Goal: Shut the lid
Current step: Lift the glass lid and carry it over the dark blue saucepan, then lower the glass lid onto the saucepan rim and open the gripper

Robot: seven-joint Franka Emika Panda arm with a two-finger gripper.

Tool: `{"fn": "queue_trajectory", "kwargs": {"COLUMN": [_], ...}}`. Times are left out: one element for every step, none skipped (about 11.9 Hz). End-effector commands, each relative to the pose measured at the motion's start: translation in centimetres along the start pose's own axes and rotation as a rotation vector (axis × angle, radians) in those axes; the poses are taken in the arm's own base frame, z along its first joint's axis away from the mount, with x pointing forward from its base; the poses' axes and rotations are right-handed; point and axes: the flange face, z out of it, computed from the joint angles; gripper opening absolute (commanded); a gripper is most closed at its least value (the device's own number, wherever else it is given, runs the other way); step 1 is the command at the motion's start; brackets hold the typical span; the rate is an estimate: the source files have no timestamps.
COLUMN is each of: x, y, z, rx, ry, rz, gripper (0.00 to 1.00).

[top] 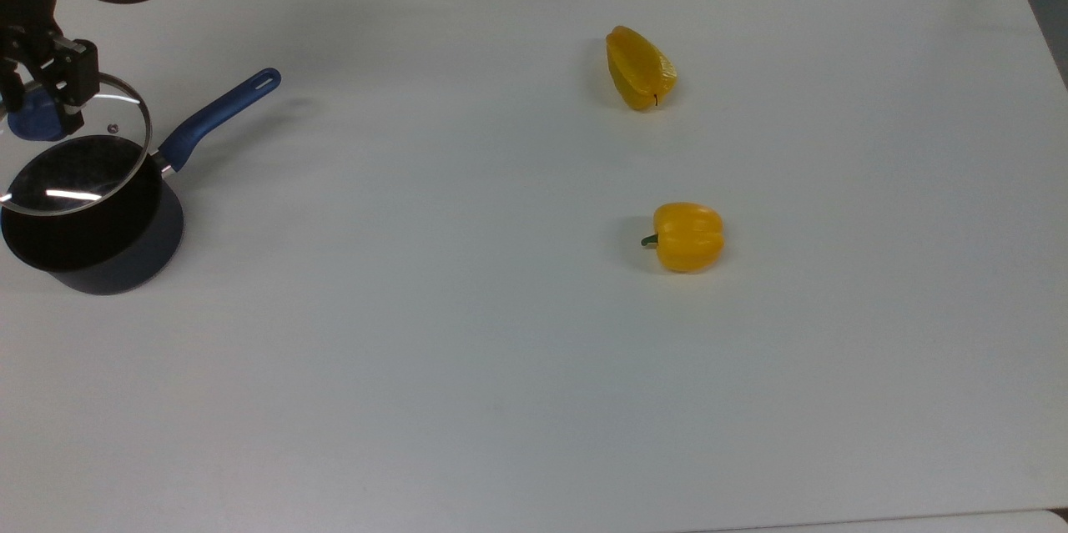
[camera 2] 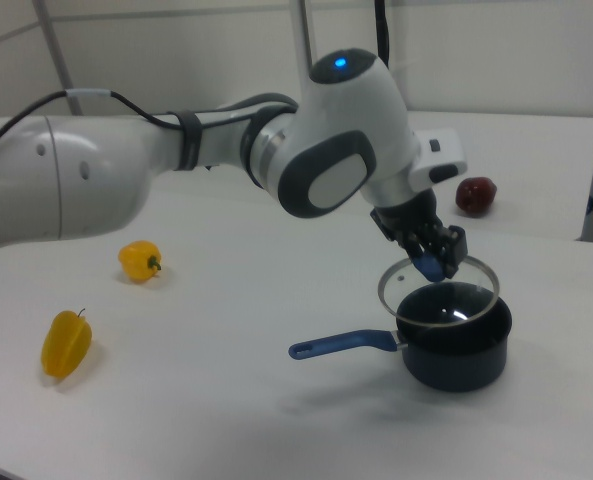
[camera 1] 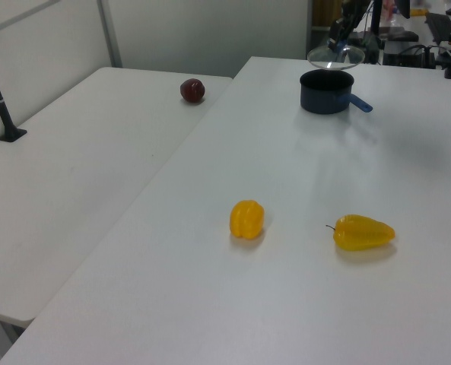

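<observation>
My gripper is shut on the blue knob of the lid, a round clear glass disc with a metal rim. The lid hangs tilted in the air over the dark saucepan, covering its far part in the top view and offset toward the top view's upper left. In the right view my gripper holds the lid just above the saucepan, whose blue handle points to the right view's left. In the left view the lid floats above the saucepan.
Two yellow peppers lie on the white table: one farther back, one nearer the middle. A dark red fruit sits on the neighbouring table. The pan's handle sticks out toward the top view's right.
</observation>
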Motion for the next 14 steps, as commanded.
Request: {"fn": "queue_trajectory", "kwargs": {"x": [0.7, 0.6, 0.5, 0.5, 0.4, 0.2, 0.2, 0.2, 0.1, 0.1, -0.1, 0.0, 0.0, 0.0], "y": [0.9, 1.0, 1.0, 1.1, 1.3, 1.3, 1.4, 1.3, 1.4, 1.4, 1.3, 1.0, 0.8, 0.8], "z": [2.2, 3.5, 4.2, 4.4, 4.7, 5.3, 5.3, 5.4, 5.4, 5.6, 6.3, 6.4, 6.4, 6.4], "rx": [-0.01, -0.015, -0.019, -0.022, -0.023, -0.023, -0.023, -0.021, -0.022, -0.022, -0.021, -0.016, -0.01, 0.002], "ry": [0.066, 0.063, 0.063, 0.066, 0.063, 0.054, 0.054, 0.053, 0.052, 0.049, 0.04, 0.04, 0.041, 0.044], "rz": [-0.003, -0.002, -0.005, -0.003, -0.001, -0.001, 0.0, 0.0, 0.002, 0.002, 0.001, 0.002, 0.004, 0.015], "gripper": [0.47, 0.47, 0.47, 0.47, 0.47, 0.47, 0.47, 0.47, 0.48, 0.48, 0.48, 0.48, 0.48, 0.48]}}
